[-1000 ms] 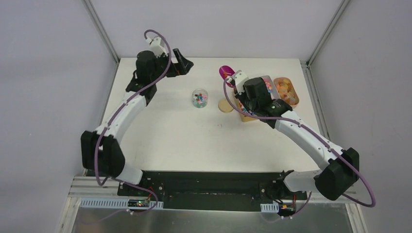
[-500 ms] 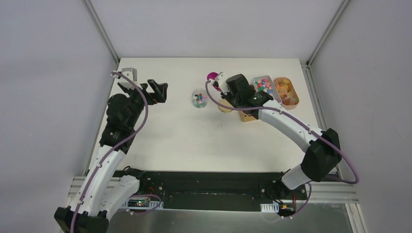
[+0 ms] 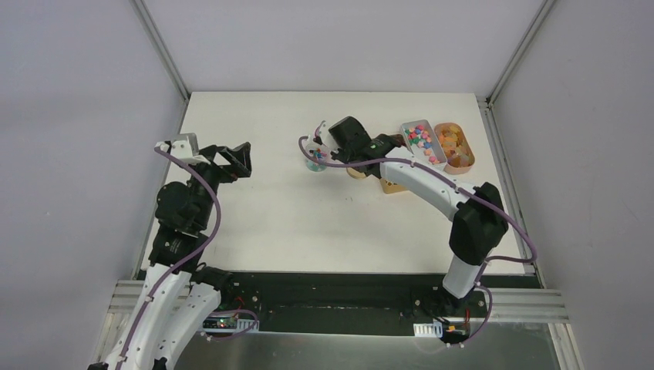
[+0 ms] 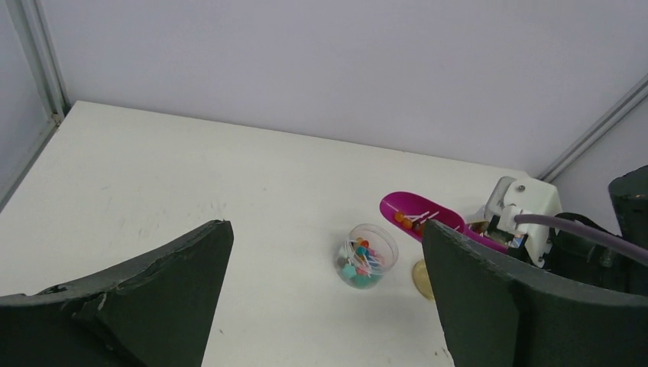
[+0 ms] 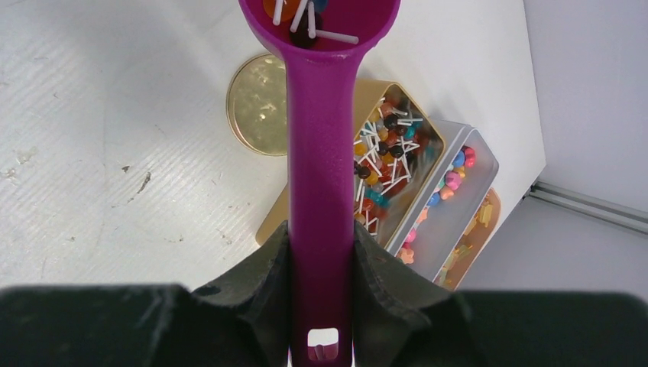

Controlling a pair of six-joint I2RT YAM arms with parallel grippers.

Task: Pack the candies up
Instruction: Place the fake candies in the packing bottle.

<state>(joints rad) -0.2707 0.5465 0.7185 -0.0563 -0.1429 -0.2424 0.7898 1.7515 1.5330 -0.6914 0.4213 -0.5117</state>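
Candies (image 5: pixel 306 19) in purple scoop (image 5: pixel 321 153) bowl, just beyond right gripper (image 5: pixel 321 260) clamped on its handle; left gripper (image 4: pixel 325 252) jaws apart, empty.

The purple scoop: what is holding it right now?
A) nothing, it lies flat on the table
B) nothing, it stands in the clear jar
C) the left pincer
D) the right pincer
D: in the right wrist view the right pincer is closed on the handle of the purple scoop, which has candies in its bowl. The left pincer stands open and empty.
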